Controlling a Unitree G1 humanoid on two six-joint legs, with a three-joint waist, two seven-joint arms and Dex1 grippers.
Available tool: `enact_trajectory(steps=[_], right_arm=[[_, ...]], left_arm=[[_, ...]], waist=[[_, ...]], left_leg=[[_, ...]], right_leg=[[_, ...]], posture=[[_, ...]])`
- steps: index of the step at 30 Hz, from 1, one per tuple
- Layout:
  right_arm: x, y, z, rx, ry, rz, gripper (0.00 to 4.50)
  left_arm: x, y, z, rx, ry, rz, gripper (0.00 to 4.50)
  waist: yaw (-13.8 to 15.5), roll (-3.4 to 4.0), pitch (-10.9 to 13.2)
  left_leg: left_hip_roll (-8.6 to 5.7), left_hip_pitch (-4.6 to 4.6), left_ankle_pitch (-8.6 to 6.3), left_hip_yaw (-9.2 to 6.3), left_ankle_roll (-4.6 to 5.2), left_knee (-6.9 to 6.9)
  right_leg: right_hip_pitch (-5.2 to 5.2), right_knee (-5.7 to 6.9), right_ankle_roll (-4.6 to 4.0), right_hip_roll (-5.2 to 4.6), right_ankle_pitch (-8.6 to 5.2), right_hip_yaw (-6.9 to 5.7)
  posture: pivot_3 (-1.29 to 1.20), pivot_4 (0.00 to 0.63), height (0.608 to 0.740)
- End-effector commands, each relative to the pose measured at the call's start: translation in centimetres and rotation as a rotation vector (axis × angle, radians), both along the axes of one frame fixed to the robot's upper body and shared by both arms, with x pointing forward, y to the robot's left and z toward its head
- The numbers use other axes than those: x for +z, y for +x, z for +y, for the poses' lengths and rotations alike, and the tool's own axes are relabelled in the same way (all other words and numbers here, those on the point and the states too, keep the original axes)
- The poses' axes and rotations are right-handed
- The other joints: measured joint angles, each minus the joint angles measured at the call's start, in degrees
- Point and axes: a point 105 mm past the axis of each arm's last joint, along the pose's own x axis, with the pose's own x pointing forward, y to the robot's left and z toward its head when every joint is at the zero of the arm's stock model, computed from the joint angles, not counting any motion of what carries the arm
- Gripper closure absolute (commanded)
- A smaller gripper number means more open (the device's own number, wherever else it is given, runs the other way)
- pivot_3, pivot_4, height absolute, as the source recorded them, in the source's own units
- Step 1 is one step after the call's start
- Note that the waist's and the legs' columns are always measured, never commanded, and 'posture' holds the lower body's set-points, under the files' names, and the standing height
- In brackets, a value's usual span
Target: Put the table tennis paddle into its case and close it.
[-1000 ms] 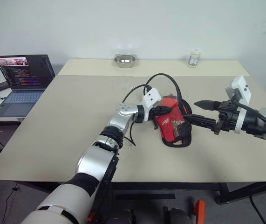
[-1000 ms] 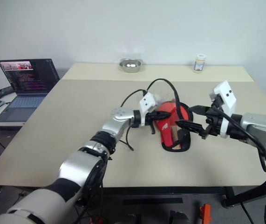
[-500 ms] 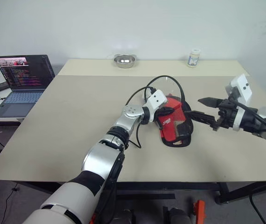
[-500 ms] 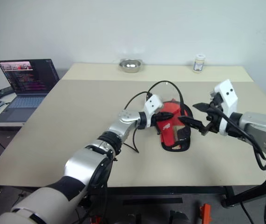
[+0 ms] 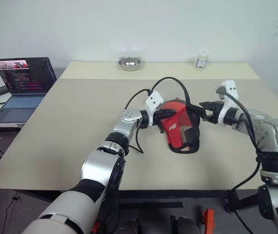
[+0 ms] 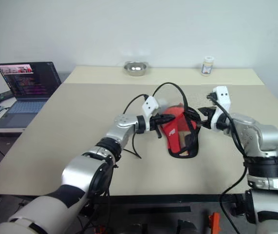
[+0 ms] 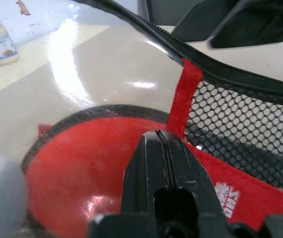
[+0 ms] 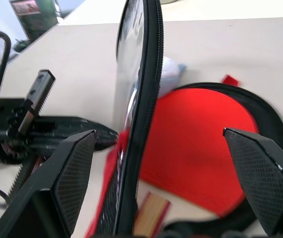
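— Two arms over the table (image 5: 70,131). What sits far left?
— Laptop (image 5: 23,80), lid up, on a side surface. Metal bowl (image 5: 130,63) and small white jar (image 5: 202,60) along the far edge.
— Left gripper (image 5: 167,113)?
— Fingers clenched on the red edge of the case (image 5: 181,130); the left wrist view shows the two black fingers (image 7: 157,168) pressed together over the red trim, beside the mesh pocket.
— And the case?
— Mid-table, flap lifted and standing up, mesh-and-logo side facing the camera.
— Paddle (image 8: 196,134)?
— Lying inside the open case; red face against the black lining, wooden handle end visible in the right wrist view.
— Right gripper (image 5: 203,106)?
— Fingers spread wide, holding nothing. The raised zipper edge stands between its fingers in the right wrist view; contact cannot be told.
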Motion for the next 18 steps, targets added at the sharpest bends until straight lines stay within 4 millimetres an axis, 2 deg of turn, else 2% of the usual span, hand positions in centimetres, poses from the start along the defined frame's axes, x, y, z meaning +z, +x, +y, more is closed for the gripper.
enact_trajectory(steps=[1,4,9,11,13,16,17,18], right_arm=[[0.8,0.7,1.0,0.029,0.021,-0.040,0.00],[0.2,1.5,1.5,0.013,0.032,-0.032,0.00],[0.4,2.0,1.6,-0.005,0.056,-0.041,1.61],[0.7,1.7,1.6,-0.003,0.062,-0.046,2.36],[0.9,1.4,1.6,-0.002,0.069,-0.049,3.08],[0.9,0.9,1.9,0.000,0.078,-0.048,4.20],[0.8,0.7,2.1,0.003,0.080,-0.047,4.47],[0.8,0.5,2.3,0.003,0.082,-0.047,4.47]], left_arm=[[1.6,0.1,0.0,-0.003,-0.032,-0.056,4.48],[1.6,0.1,0.0,-0.006,-0.036,-0.057,4.48],[2.3,0.0,0.2,-0.020,-0.065,-0.076,4.50],[3.8,-0.3,0.8,-0.048,-0.129,-0.099,4.50],[5.2,-0.8,1.9,-0.093,-0.201,-0.107,4.50],[5.8,-1.8,4.2,-0.144,-0.239,-0.074,4.50],[5.7,-2.3,5.4,-0.152,-0.228,-0.064,4.50],[5.3,-2.7,6.6,-0.152,-0.210,-0.047,4.50]], waist=[[-0.09,0.00,0.00],[-0.37,0.01,0.00],[-0.76,0.01,0.00],[-0.91,0.01,0.00],[-1.15,0.02,0.00],[-1.78,0.06,-0.03],[-2.02,0.08,-0.03],[-2.24,0.09,-0.04]], left_leg=[[0.00,0.00,0.01,0.00,-0.01,0.00],[0.00,0.00,0.01,0.01,-0.01,0.01],[0.00,-0.01,0.01,0.00,-0.02,0.01],[0.00,-0.02,0.01,-0.01,-0.02,0.01],[0.01,-0.05,0.01,0.01,-0.03,0.00],[0.04,-0.05,0.01,0.03,-0.03,-0.02],[0.05,-0.04,0.01,0.04,-0.03,-0.03],[0.06,-0.03,0.01,0.05,-0.03,-0.04]], right_leg=[[0.00,-0.01,0.00,0.00,0.00,-0.01],[-0.01,0.00,0.00,0.00,0.00,0.01],[-0.03,0.01,0.00,0.00,0.00,0.02],[-0.04,0.00,0.00,-0.01,0.00,0.02],[-0.09,0.01,0.00,-0.01,0.00,0.04],[-0.13,0.03,0.00,0.00,0.00,0.09],[-0.13,0.04,0.00,0.01,0.00,0.11],[-0.14,0.05,0.00,0.02,0.00,0.15]], posture=[[0.00,0.150,0.740],[0.00,0.150,0.740],[0.00,0.150,0.740],[0.00,0.150,0.740],[0.00,0.150,0.740],[0.00,0.150,0.740],[0.00,0.150,0.740],[0.00,0.150,0.740]])
